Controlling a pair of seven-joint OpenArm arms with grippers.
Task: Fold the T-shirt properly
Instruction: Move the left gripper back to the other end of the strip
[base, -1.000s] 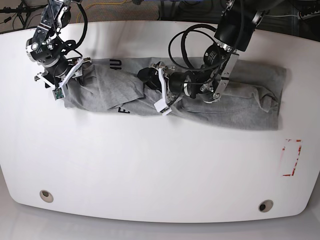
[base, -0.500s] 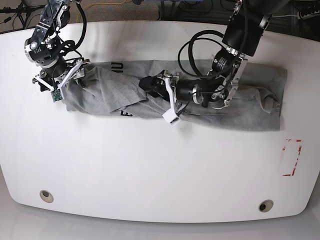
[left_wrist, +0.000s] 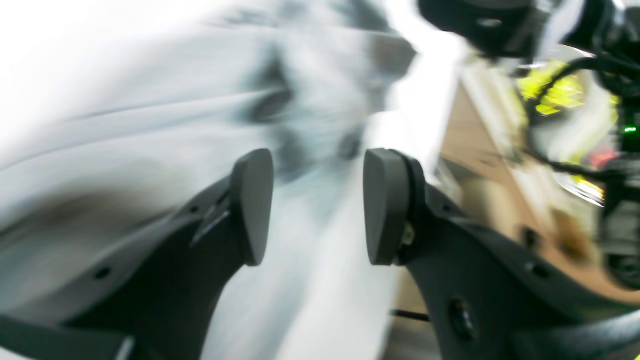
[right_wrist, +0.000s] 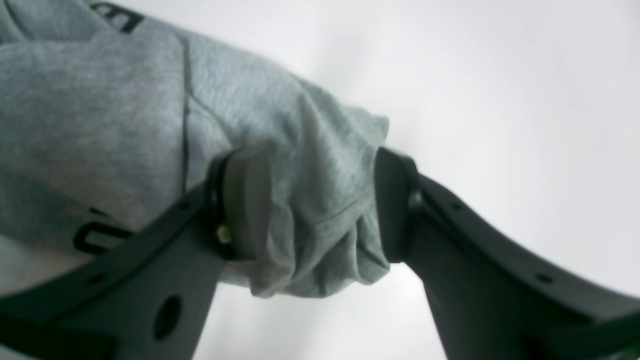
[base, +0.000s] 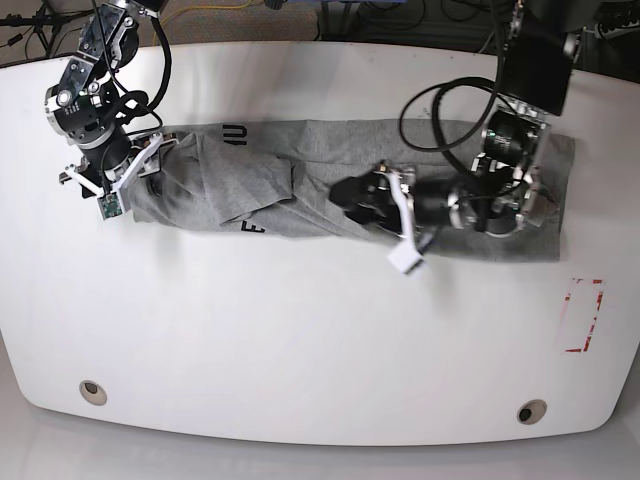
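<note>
Soft heather-grey cotton T-shirt (right_wrist: 150, 115), smooth glossy white table (base: 300, 340), matt black plastic right gripper (right_wrist: 320, 205)

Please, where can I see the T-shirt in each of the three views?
Base: the T-shirt lies along the far half of the table.
Right wrist: upper left, a bunched edge between the right gripper fingers.
Left wrist: blurred grey, left and centre, behind the left gripper.
Shared landmark: black lettering.
</note>
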